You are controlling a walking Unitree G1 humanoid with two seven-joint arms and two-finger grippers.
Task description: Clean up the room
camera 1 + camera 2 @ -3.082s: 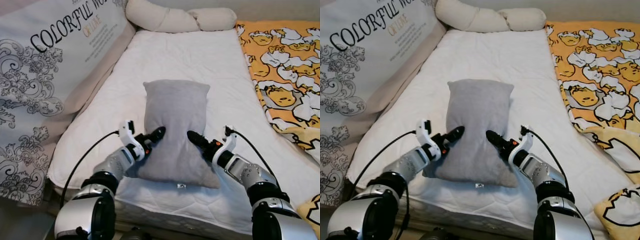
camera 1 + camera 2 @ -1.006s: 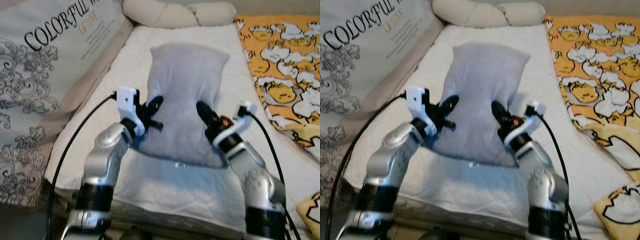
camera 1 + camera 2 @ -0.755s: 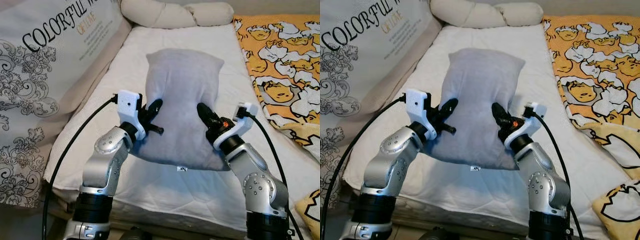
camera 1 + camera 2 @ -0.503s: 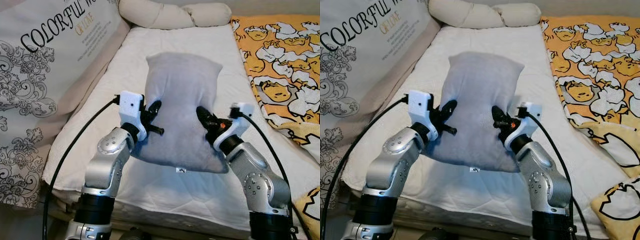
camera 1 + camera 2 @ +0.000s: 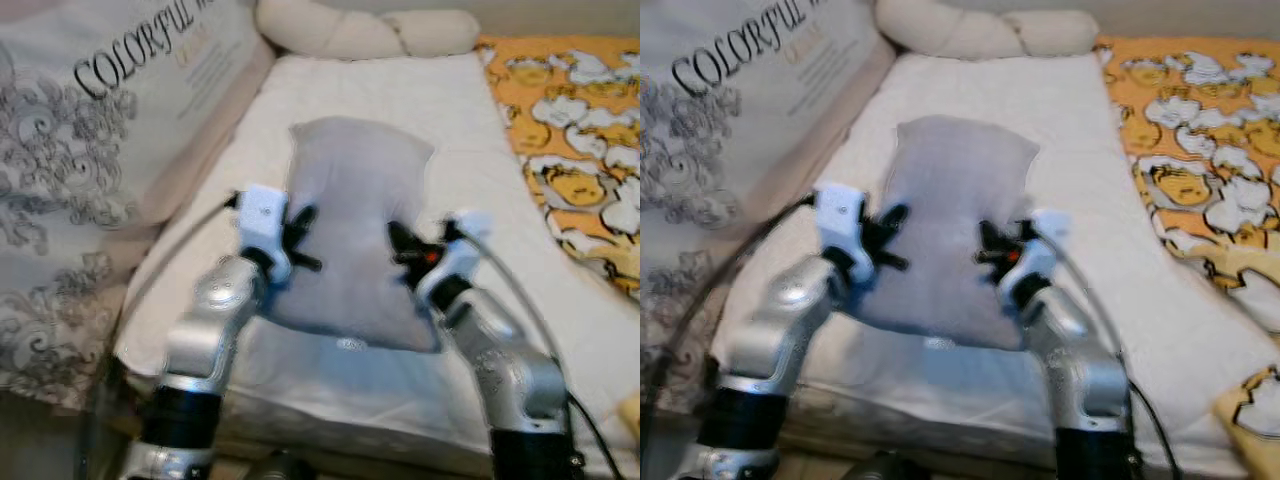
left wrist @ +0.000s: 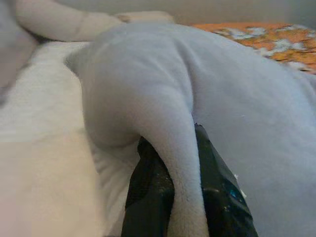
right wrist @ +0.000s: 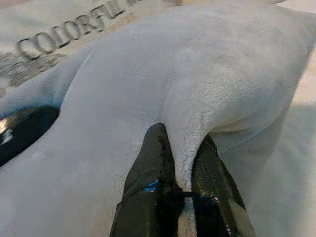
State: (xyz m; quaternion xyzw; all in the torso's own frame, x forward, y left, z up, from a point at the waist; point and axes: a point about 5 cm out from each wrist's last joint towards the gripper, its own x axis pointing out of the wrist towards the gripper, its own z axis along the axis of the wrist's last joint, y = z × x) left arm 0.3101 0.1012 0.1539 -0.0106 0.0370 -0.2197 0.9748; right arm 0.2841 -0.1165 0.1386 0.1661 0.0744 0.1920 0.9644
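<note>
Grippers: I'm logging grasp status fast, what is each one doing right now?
Left gripper: shut on a fold of the grey pillow.
Right gripper: shut on a fold of the same grey pillow.

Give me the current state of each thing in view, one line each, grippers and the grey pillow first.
Left gripper: shut on a fold of the pillow's left edge.
Right gripper: shut on a fold of its right edge.
Grey fleece pillow: held between both grippers, raised and tilted over the bed.
White quilted mattress: bare, flat.
Cream bolster: lying at the bed's far end.
Orange patterned blanket: spread along the right.
</note>
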